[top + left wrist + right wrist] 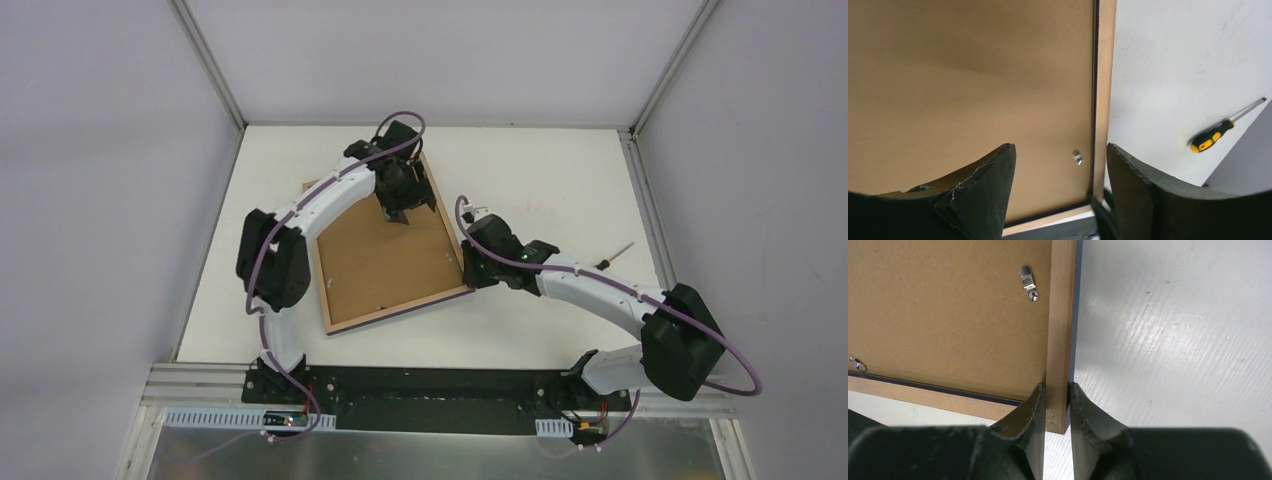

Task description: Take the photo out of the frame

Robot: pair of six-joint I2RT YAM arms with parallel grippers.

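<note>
right wrist: right hand (1057,391) clamps frame (1060,315) rail | left wrist: screwdriver (1213,136)

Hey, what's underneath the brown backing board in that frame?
Nothing beneath it shows: the backing board fills the face-down frame, pinned by metal turn clips. Any photo underneath is covered.
</note>
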